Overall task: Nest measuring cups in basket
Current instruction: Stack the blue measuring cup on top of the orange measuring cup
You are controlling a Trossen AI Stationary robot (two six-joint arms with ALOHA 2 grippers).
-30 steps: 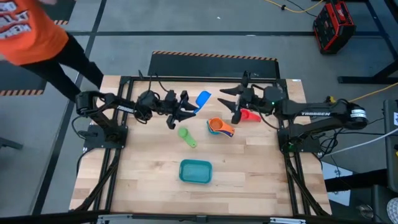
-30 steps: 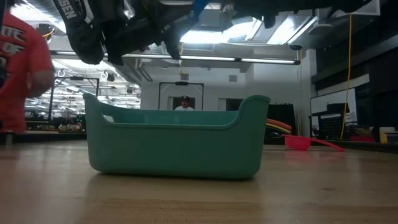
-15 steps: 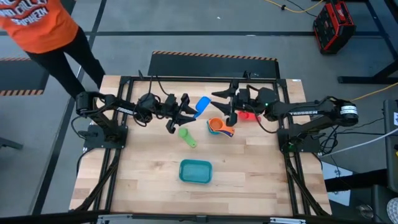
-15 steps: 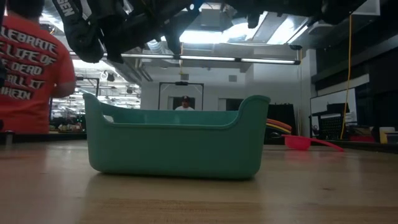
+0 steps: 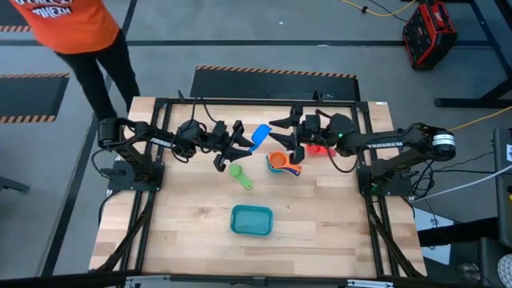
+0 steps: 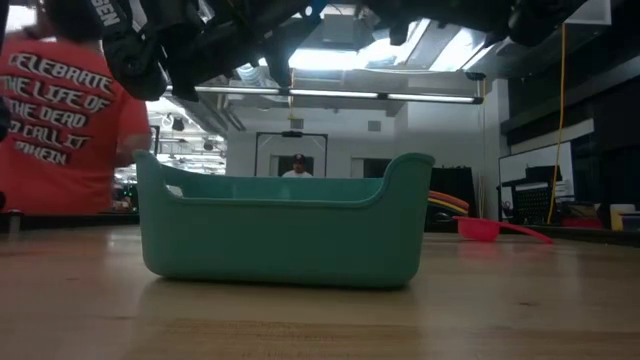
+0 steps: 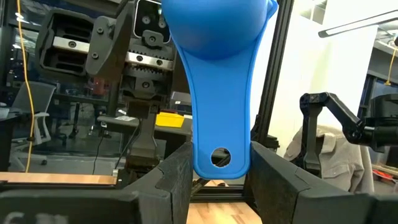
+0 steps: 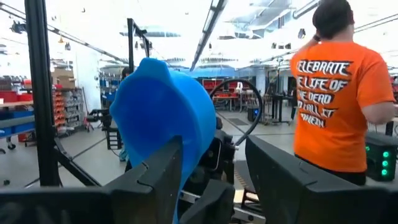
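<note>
One teal rectangular plastic basket (image 5: 251,220) sits unfilled near the table's front edge. My left gripper (image 5: 240,140) clenches the blue plastic scoop cup (image 5: 261,131) by its handle (mid-air); my right gripper (image 5: 293,136) gapes beside it, ready for a handover, I judge.

A pale wooden desk (image 5: 200,216) stands on a grey concrete floor (image 5: 240,20) crossed by dark seams. Yellow-and-black hazard strips edge dark mats (image 5: 276,74) just above the desk and at the far left of the frame. A red-and-black case (image 5: 430,34) sits at the upper right, with a yellow cable (image 5: 384,12) trailing toward it. A person in an orange printed T-shirt (image 5: 76,24) and dark trousers stands at the upper left. Across the desk, long ceiling light strips (image 6: 340,97) glow over an open workshop with a dark doorframe (image 6: 292,150) mid-picture. Red storage bins (image 8: 12,99) line shelving at the left of the right wrist view.
</note>
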